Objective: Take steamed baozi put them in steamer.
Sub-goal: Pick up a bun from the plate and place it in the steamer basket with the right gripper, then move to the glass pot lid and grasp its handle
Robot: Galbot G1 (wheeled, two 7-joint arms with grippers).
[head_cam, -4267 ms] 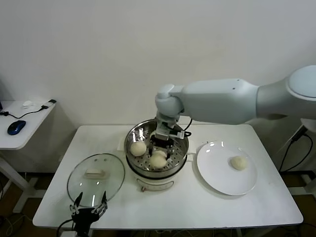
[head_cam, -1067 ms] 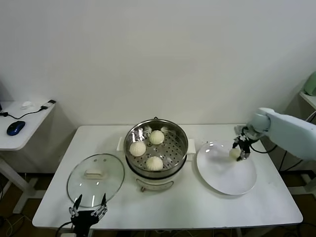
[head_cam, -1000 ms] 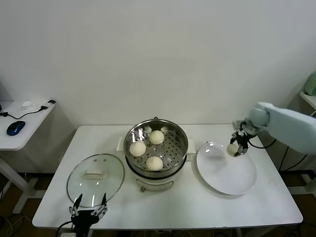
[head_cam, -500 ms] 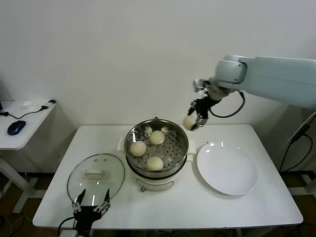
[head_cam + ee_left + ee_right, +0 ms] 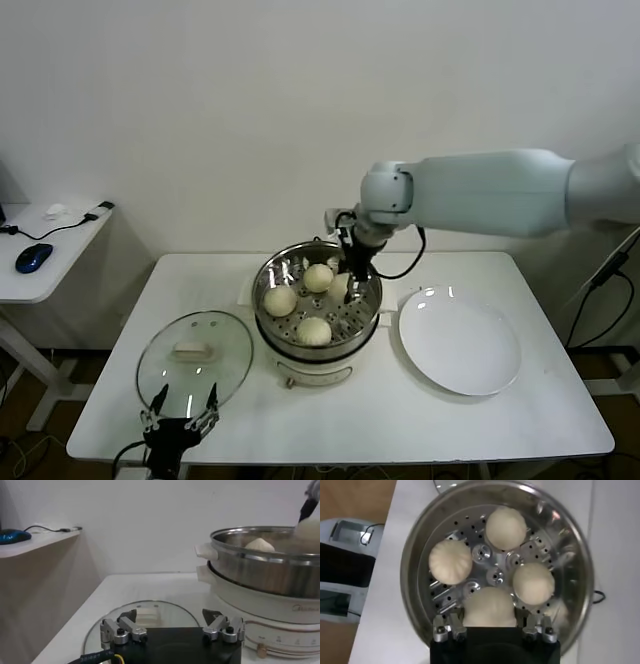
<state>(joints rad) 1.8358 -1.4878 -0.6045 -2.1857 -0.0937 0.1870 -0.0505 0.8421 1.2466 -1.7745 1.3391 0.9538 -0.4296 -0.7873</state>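
Steamer [image 5: 317, 345]: middle of the white surface [image 5: 400, 420], lid off, perforated tray exposed.
Right claw [image 5: 347, 283]: reaching down inside the steamer at its right side, pinching a steamed baozi [image 5: 489, 609] between both fingers [image 5: 446, 626]; in the right wrist view that bun sits just above the tray.
Other baozi in the steamer: three resting on the tray, one at the steamer's left [image 5: 280, 300], one at its back [image 5: 318, 277], one at its front [image 5: 313, 330]; all apart from each other and from the held bun.
Fourth baozi, head view: partly visible [image 5: 339, 287] beside the claw, right of the steamer's centre.
Plate [image 5: 459, 340]: flat, white, just right of the steamer.
Glass lid [image 5: 194, 362]: lying flat on the surface left of the steamer, white handle [image 5: 191, 351] on top.
Left claw [image 5: 180, 425]: parked low at the surface's front edge, left of and in front of the steamer, just before the lid; fingers [image 5: 123, 631] spread apart, gripping nothing.
Side desk [image 5: 45, 250]: far left of the steamer, carrying a blue mouse [image 5: 33, 257].
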